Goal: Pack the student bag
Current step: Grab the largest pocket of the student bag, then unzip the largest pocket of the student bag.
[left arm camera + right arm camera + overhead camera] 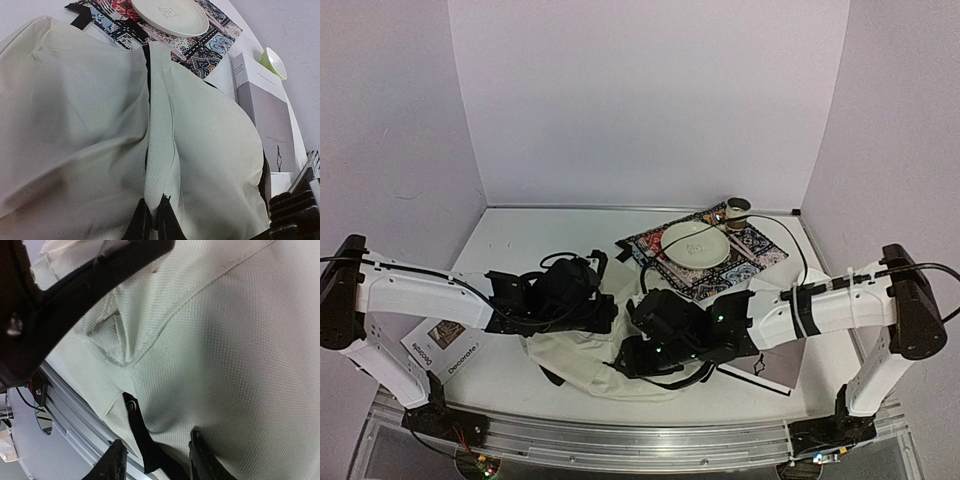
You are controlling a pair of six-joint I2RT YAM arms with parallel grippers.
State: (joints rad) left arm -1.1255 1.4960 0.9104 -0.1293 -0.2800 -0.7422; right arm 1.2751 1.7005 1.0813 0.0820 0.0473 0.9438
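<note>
The student bag (578, 358) is a cream fabric backpack lying crumpled near the front of the table, between the two arms. In the left wrist view the bag (75, 125) fills the frame, and my left gripper (155, 212) is shut on a raised fold of its cream fabric beside a black-trimmed seam. My right gripper (156, 460) stands open at the bag's near edge (225, 340). A black strap (143, 437) with a metal rivet runs down between its fingers, and the right-hand finger (200, 457) presses into the cloth. In the top view both grippers (600, 312) (638, 350) sit low on the bag.
A cream plate (695, 243) rests on a patterned mat (760, 252) at the back right, with a small cup (737, 208) behind it. A grey book (265, 110) lies right of the bag, a green bowl (274, 62) beyond it. A booklet (445, 345) lies front left. A metal rail (75, 425) borders the near edge.
</note>
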